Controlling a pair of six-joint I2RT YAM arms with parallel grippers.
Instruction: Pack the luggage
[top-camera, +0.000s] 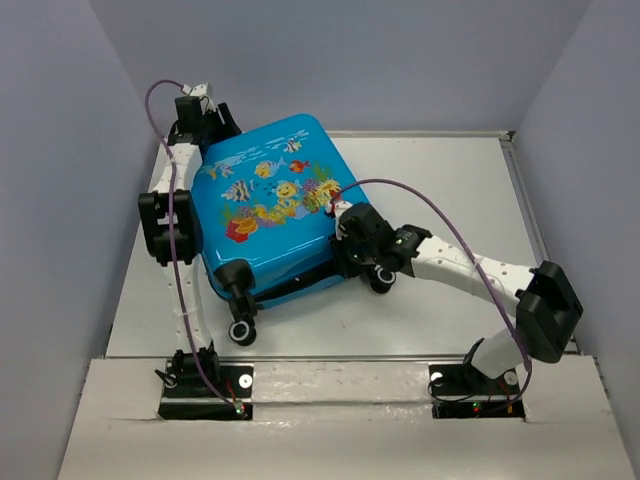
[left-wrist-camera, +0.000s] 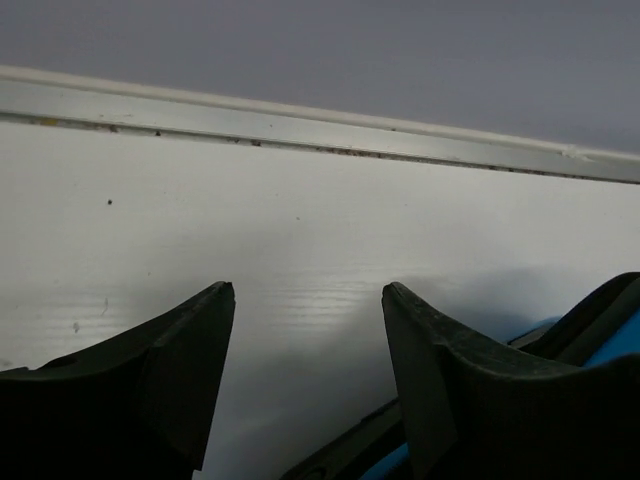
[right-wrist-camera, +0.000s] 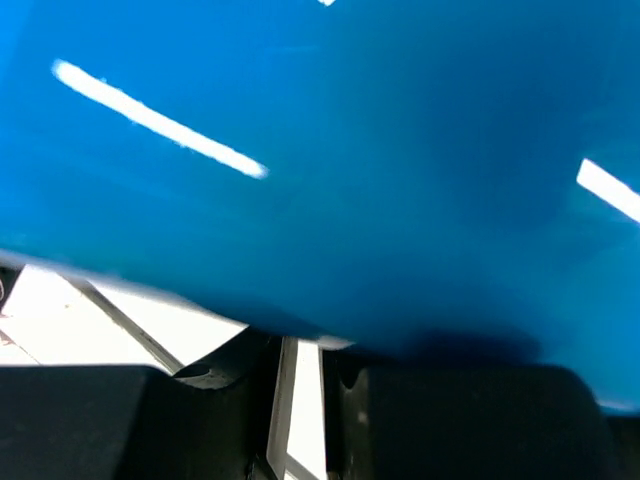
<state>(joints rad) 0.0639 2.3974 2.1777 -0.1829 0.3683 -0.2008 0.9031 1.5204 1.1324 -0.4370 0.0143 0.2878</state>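
Observation:
The luggage (top-camera: 270, 200), a bright-blue suitcase, lies flat on the white table with its fish print facing up and its wheels (top-camera: 241, 332) toward me. A dark seam shows along its near edge. My left gripper (top-camera: 222, 122) is open and empty at the suitcase's far left corner; in the left wrist view (left-wrist-camera: 308, 290) it hovers over bare table, with a sliver of the luggage (left-wrist-camera: 620, 345) at lower right. My right gripper (top-camera: 345, 228) is pressed against the suitcase's right near side. In the right wrist view (right-wrist-camera: 300, 345) its jaws stand almost together, their tips hidden under the blue shell (right-wrist-camera: 350, 150).
Grey walls enclose the table on the left, back and right. A raised rim (left-wrist-camera: 300, 125) runs along the back edge and down the right side (top-camera: 525, 210). A second wheel (top-camera: 383, 282) sits just below my right gripper. Open table lies to the right of the suitcase.

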